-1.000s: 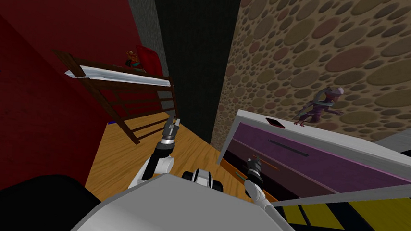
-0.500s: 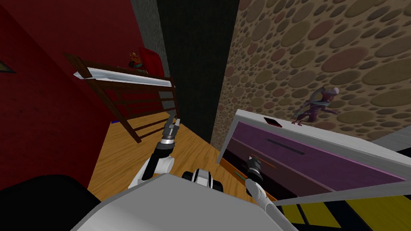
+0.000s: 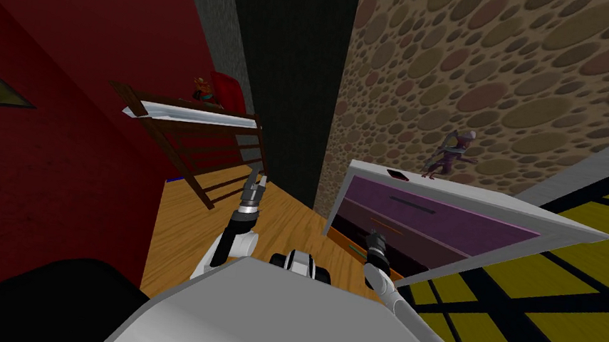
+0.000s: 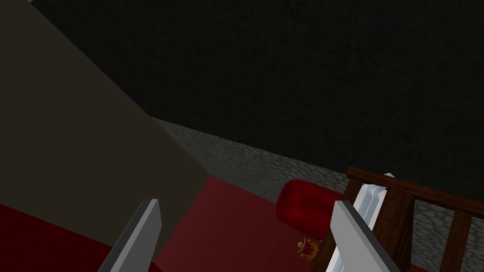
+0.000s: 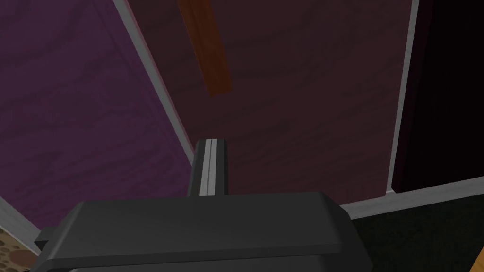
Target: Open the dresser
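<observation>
The dresser (image 3: 479,199) has a grey frame and stands to my right. Its upper drawer front (image 3: 433,221) is purple with a dark handle (image 3: 410,204). The drawer below (image 5: 293,94) is dark maroon with an orange-brown bar handle (image 5: 208,52). My right gripper (image 3: 375,241) is in front of that maroon drawer. In the right wrist view the right gripper (image 5: 211,160) is shut with nothing between its fingers, its tips short of the handle. My left gripper (image 3: 252,192) is raised over the wooden floor, and in the left wrist view the left gripper (image 4: 246,236) stands open and holds nothing.
A purple figurine (image 3: 450,153) and a small dark item (image 3: 394,173) sit on the dresser top. A dark wooden rail frame (image 3: 204,161) with a red cushion (image 3: 226,92) stands ahead on the left by the red wall. A yellow wall with black lines (image 3: 566,317) stands on the right.
My right gripper's fingers are still shut, gripping nothing. My head view has turned a little, so the dresser sits differently in the picture. The left arm has not moved.
</observation>
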Available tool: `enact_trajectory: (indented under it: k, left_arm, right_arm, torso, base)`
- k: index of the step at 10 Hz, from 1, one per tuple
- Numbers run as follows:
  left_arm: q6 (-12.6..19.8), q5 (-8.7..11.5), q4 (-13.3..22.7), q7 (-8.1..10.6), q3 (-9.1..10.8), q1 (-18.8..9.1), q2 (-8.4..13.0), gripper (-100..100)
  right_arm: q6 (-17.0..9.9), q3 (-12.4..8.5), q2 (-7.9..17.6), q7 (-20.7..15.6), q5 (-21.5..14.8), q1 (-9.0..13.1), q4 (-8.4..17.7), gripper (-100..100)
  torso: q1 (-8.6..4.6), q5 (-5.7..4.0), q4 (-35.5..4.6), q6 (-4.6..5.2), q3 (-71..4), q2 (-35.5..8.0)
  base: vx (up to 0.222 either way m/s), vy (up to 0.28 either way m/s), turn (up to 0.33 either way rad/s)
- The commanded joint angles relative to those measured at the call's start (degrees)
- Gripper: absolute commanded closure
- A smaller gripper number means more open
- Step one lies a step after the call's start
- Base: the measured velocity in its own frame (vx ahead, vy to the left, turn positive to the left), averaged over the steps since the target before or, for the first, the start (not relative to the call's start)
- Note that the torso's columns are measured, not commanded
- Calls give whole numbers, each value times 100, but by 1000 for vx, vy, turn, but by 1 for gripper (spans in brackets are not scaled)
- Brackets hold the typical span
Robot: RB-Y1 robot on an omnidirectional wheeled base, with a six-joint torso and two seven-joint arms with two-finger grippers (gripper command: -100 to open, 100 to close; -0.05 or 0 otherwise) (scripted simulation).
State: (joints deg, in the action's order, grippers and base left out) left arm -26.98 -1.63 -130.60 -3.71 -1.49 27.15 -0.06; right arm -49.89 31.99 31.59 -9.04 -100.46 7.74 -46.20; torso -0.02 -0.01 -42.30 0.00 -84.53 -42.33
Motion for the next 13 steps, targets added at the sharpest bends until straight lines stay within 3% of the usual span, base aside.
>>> enact_trajectory:
  k: [1,2,5,8,9,13]
  left_arm:
    - [0,0,0,0,1,1,1,0]
    - [0,0,-1,0,2,2,3,0]
    - [-1,0,-1,0,3,4,4,0]
    - [-1,0,-1,0,2,3,2,0]
    - [-1,0,-1,0,2,3,2,0]
    - [0,0,0,0,1,-1,1,0]
  right_arm:
    - [97,-23,-52,122,108,77,-67,-100]
    - [117,-28,-62,147,130,94,-80,-100]
    - [275,-69,-150,353,314,228,-181,-100]
    - [261,-68,-121,341,299,216,-143,-100]
    - [265,-71,-120,343,303,220,-142,100]
    - [29,-650,-267,-270,710,-43,-385,100]
  torso:
    - [-16,-3,9,-1,-22,37]
    - [-61,-15,16,-2,-35,56]
    - [0,0,6,-1,-13,19]
    - [22,9,-1,-2,-1,4]
    - [20,4,2,0,-2,-1]
    - [12,5,-23,-14,28,-47]
  base:
    - [3,-126,58]
    - [29,-190,87]
    - [87,-196,67]
    - [59,-80,24]
    - [8,-9,-1]
    - [-163,-42,340]
